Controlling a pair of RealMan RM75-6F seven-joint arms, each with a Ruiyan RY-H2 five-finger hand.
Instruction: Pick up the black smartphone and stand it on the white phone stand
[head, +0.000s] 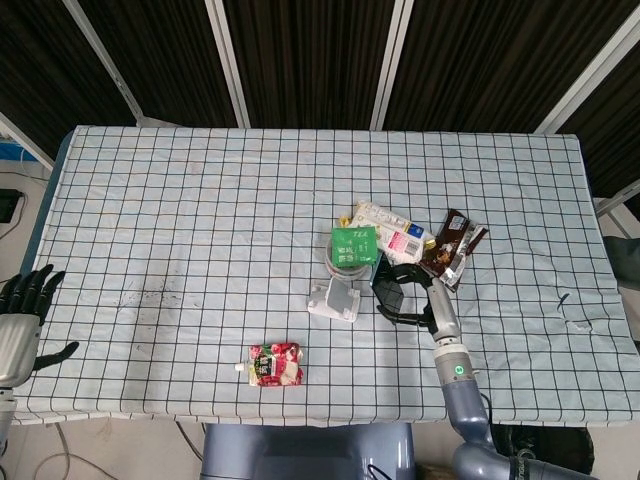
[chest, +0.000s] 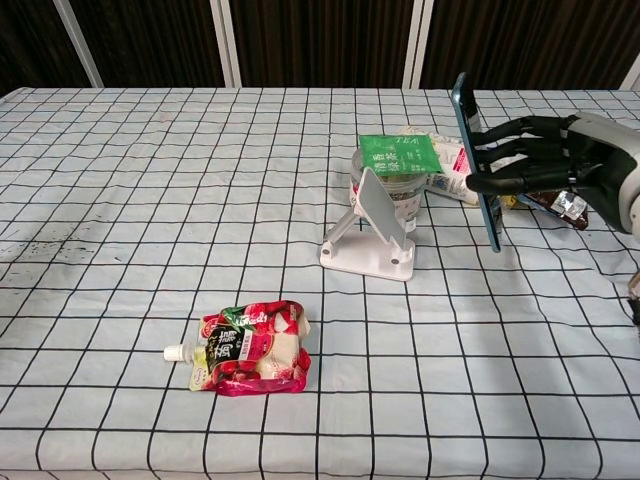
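Your right robot hand (chest: 545, 160) clamps the thin, rigid, slick black smartphone (chest: 476, 160) edge-on beside the white plastic phone stand (chest: 375, 225); keep hold of its long edges. Your left robot hand (head: 20, 320) hangs spread, holding nothing.

right hand (chest: 545, 160) holds the black smartphone (chest: 475, 160) nearly upright, just right of the white phone stand (chest: 372, 228)

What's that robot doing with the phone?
The robot's right hand holds the black smartphone upright in the air, just to the right of the white phone stand. The stand has nothing on it yet. The left hand waits at the table's edge with its fingers apart, holding nothing.
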